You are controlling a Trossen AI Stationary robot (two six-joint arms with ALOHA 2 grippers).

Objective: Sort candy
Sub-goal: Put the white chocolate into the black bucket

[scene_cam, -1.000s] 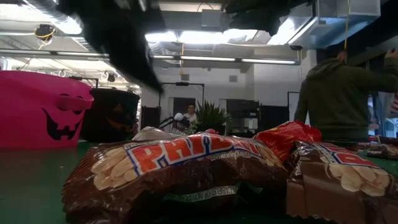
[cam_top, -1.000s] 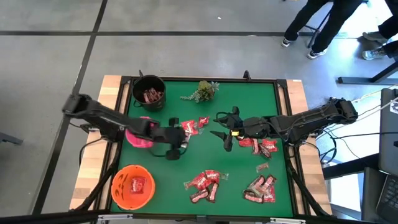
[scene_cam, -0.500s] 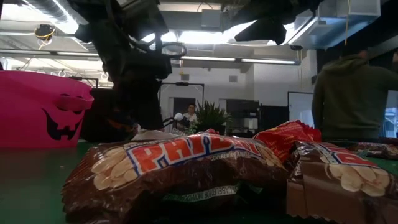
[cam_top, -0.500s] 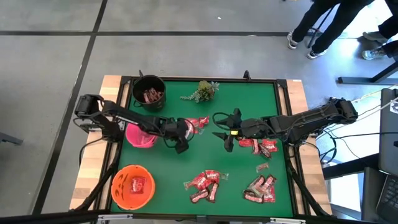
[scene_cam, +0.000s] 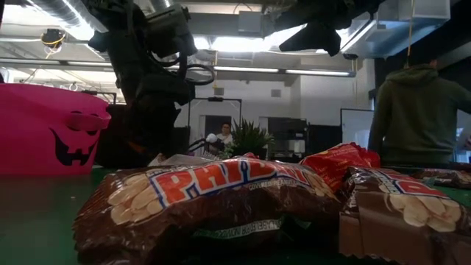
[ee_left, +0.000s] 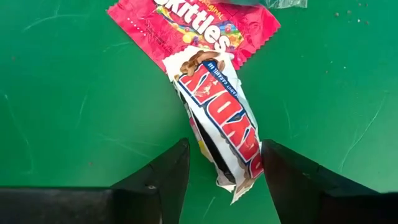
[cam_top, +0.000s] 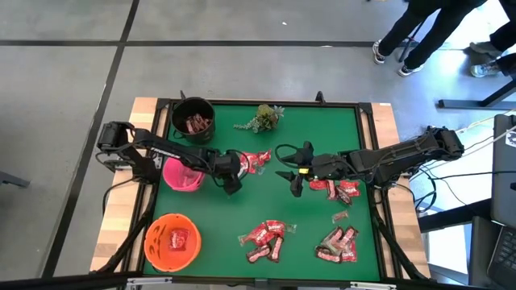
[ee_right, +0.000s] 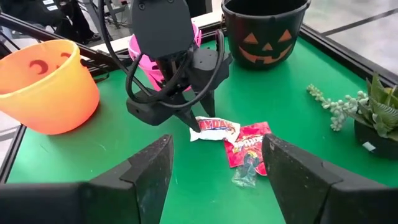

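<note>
High view, left to right. At lower left sits a round orange plastic bowl (cam_top: 172,242) holding red packets; above it, a pink plastic pumpkin-faced bucket (cam_top: 182,176), and at upper left a black jack-o'-lantern bucket (cam_top: 193,119) holding brown bars. The left gripper (cam_top: 233,181) stands just right of the pink bucket, fingers apart, straddling one end of a white-wrapped candy bar (ee_left: 221,113) that lies flat on the green table mat (cam_top: 322,129); the jaws flank the wrapper but are not clamped on it. The bar's far end overlaps a red shiny Skittles packet (ee_left: 194,28). At top centre lies a green leafy sprig (cam_top: 264,118). Right of centre, the right gripper (cam_top: 290,171) hovers with fingers apart, empty, beside a cluster of red packets (cam_top: 337,188); further heaps of mixed candy (cam_top: 264,238) lie at lower centre and lower right. Risk: closing near the wrapper's loose end may pinch only film, letting the bar slip out, or may drag the Skittles packet along.
</note>
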